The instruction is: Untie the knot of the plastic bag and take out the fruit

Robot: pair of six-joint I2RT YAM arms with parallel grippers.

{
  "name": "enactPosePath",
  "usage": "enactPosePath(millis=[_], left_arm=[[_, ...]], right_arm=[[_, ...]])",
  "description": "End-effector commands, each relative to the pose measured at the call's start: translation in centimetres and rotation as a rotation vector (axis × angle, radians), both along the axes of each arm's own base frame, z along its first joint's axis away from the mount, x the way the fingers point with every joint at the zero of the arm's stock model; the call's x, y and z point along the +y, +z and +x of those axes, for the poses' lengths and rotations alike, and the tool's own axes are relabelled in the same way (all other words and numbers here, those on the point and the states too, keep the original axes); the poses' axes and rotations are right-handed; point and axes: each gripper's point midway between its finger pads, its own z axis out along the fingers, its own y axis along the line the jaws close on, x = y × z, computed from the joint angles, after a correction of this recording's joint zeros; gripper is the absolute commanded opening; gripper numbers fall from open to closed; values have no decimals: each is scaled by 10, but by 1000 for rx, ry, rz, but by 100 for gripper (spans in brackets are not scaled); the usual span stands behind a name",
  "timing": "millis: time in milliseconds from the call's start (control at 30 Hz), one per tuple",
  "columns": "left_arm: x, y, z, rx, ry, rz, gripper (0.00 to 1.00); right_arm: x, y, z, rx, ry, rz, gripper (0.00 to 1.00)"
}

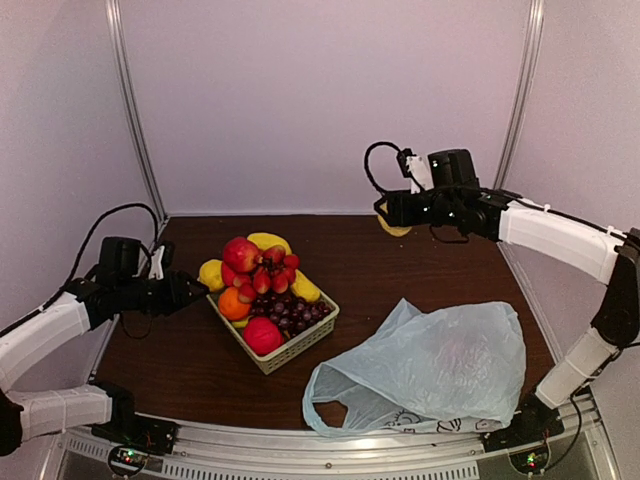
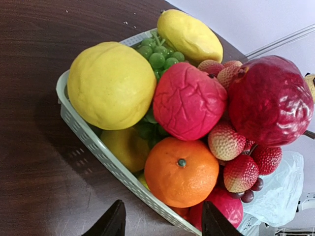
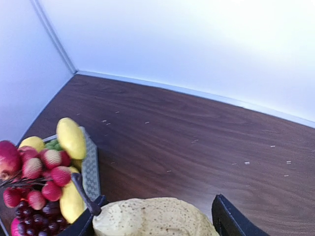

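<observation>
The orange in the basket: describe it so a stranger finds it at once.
On the dark table, left of the pale blue plastic bag, stands a pale basket heaped with fruit. At its left corner lies the orange: the only orange-coloured piece, round, with a small green stem button.

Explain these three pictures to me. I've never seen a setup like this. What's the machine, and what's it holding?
It's a robot: a left arm and a right arm bolted to a table. One picture looks down from above; the other two come from a camera on each wrist. On the table sit a basket piled with fruit and a pale blue plastic bag. The left gripper hangs open beside the basket, holding nothing. The right gripper holds a speckled yellowish fruit in the air.
</observation>
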Motion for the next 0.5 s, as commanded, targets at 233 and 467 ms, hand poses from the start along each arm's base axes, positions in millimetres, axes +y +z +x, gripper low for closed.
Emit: enactPosePath(millis=[233, 467], left_arm=[[-14, -20, -9, 29, -71, -80, 52], [-13, -27, -15, 41, -66, -82, 52]], right_arm=[[128, -7, -79, -44, 225, 480, 44], [168, -31, -102, -38, 281, 553, 45]])
